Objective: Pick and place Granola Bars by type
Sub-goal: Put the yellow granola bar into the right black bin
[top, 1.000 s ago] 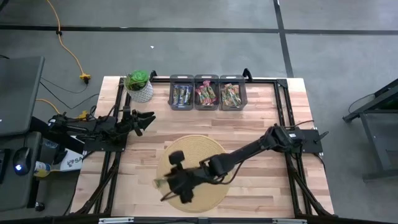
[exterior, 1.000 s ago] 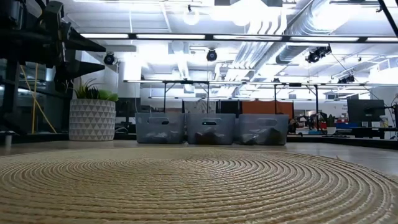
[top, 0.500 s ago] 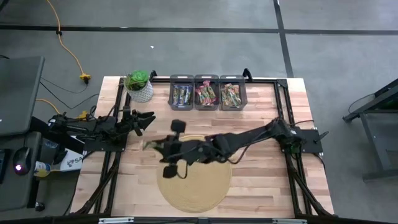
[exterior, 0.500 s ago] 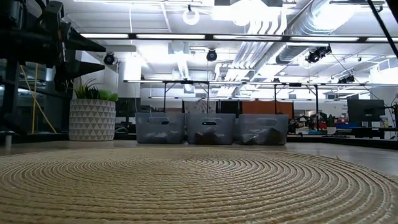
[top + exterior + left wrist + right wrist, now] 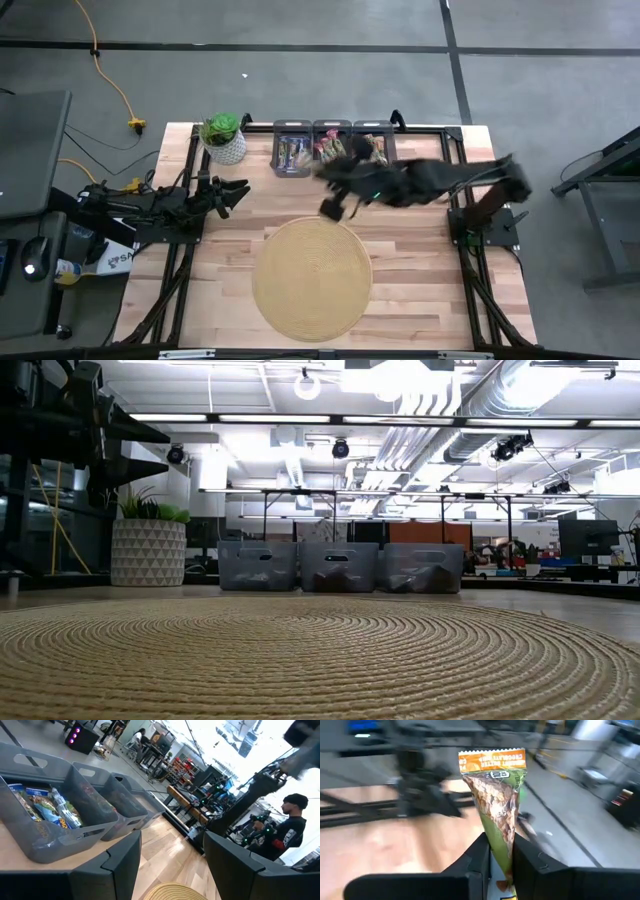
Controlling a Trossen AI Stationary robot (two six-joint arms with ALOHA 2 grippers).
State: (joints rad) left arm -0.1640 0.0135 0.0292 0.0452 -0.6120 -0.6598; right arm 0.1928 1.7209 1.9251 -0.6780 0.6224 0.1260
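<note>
Green-and-tan wrapping is marking the granola bar that the right gripper is carrying, its jaws clenched on the bar's lower end. Going left to right, the left gripper is waiting at the worktop's left edge with jaws released, beside the potted plant. The right gripper is hanging just near of the three grey bins at the far edge, past the straw mat. Held only by its tip, the tall bar is probably liable to swing or slip, landing in the wrong bin. Its clear window is showing nutty filling.
</note>
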